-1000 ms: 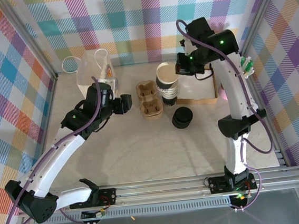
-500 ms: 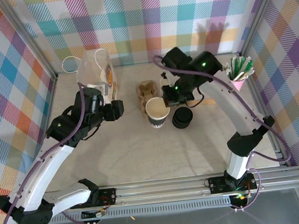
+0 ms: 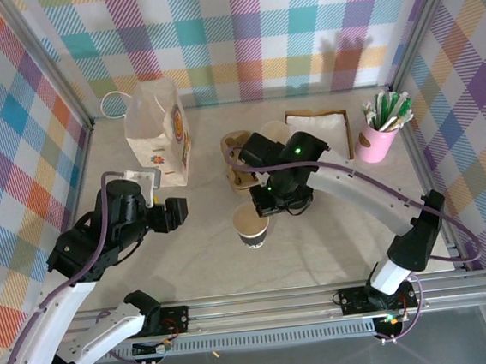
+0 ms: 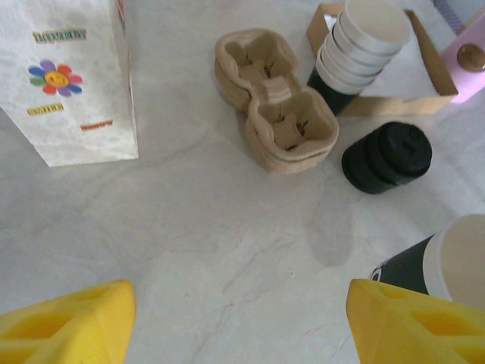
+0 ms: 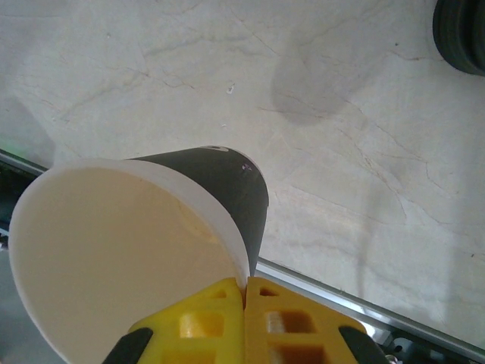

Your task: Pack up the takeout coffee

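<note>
Left claw (image 4: 241,324) gapes wide; right claw (image 5: 244,294) pinched tight

The whole table (image 3: 207,258) is viewed from high above its near edge. The left wrist view is angled down, nearer, onto the cup carrier (image 4: 276,114). The right wrist view is held close over an open cup (image 5: 151,227), which is shared with the left wrist view's lower right.
</note>
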Robot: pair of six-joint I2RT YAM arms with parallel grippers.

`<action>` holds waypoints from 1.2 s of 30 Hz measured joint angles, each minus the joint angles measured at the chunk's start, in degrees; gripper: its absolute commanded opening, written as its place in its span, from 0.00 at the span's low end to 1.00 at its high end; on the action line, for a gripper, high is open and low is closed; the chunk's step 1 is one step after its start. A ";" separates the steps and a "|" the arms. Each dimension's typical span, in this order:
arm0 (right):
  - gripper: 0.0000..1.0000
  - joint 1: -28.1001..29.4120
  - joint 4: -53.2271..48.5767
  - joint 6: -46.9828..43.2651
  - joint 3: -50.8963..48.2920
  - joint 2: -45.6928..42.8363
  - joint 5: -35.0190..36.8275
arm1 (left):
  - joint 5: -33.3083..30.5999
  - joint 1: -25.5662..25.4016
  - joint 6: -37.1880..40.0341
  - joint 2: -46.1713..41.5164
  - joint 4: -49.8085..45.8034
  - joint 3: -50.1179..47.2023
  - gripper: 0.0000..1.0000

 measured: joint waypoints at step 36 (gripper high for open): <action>0.00 0.35 22.45 -7.34 -19.74 -2.67 -0.24 | 2.97 0.00 -7.74 -3.50 6.88 -14.97 0.73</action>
